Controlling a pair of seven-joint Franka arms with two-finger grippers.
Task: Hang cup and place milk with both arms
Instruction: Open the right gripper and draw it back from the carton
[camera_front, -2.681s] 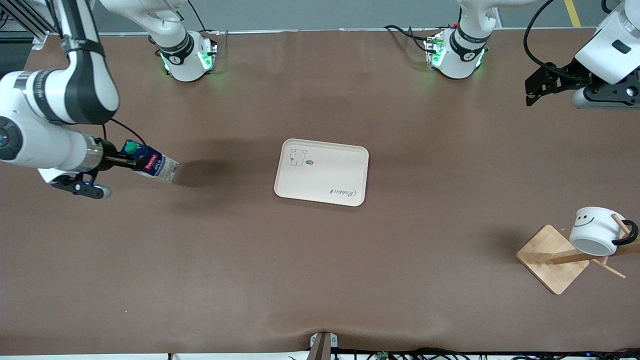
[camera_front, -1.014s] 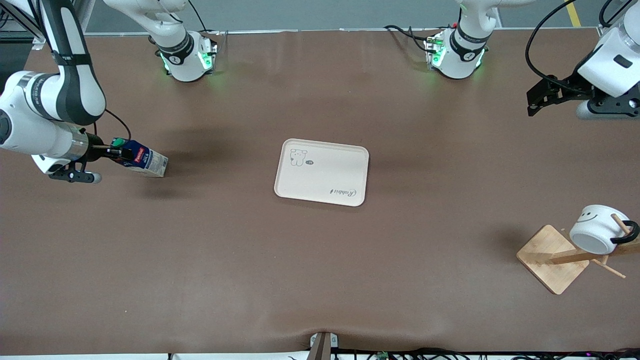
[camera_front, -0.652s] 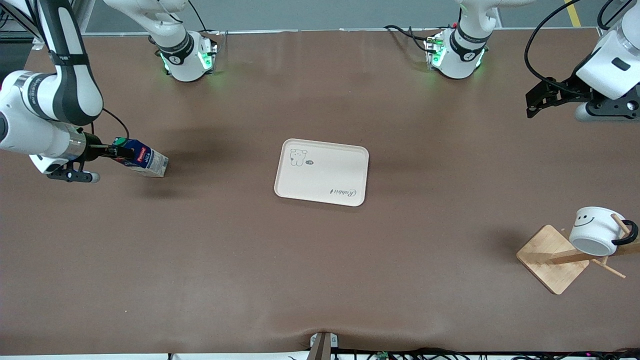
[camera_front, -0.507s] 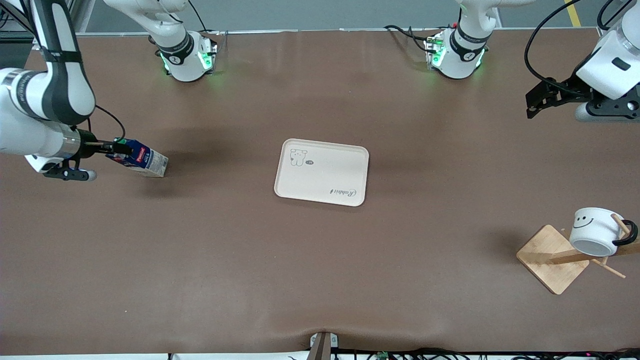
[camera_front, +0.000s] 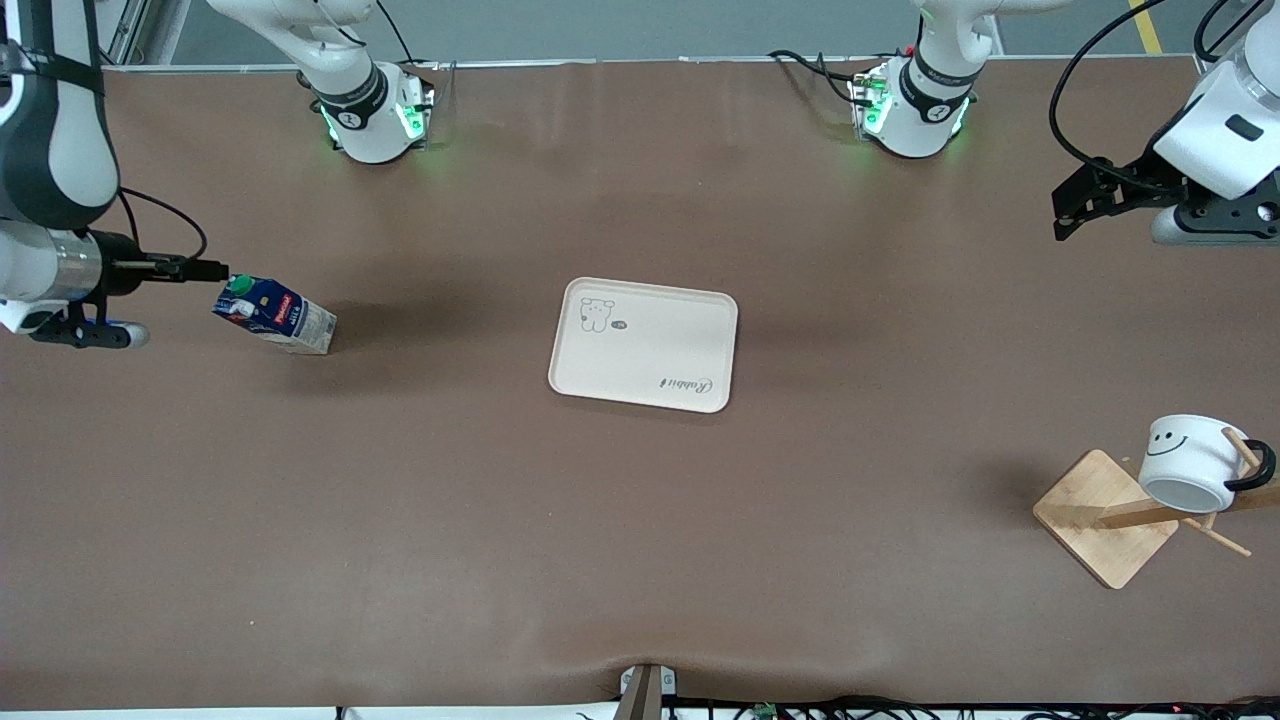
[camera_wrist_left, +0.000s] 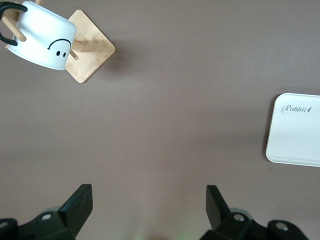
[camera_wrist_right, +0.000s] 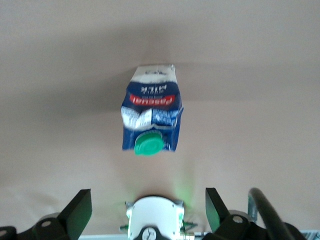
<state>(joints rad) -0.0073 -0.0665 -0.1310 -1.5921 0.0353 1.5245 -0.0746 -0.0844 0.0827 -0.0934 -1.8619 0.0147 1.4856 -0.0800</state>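
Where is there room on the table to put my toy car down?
Plenty of bare table lies nearer the camera than the white tray, which holds nothing itself. Bare stretches also run between tray and milk, and between tray and wooden rack holding the cup. The right gripper hovers open beside the milk; the left gripper waits open.

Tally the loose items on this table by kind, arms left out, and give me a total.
Milk carton: 1
Smiley cup: 1
Wooden cup rack: 1
Cream tray: 1
Total: 4
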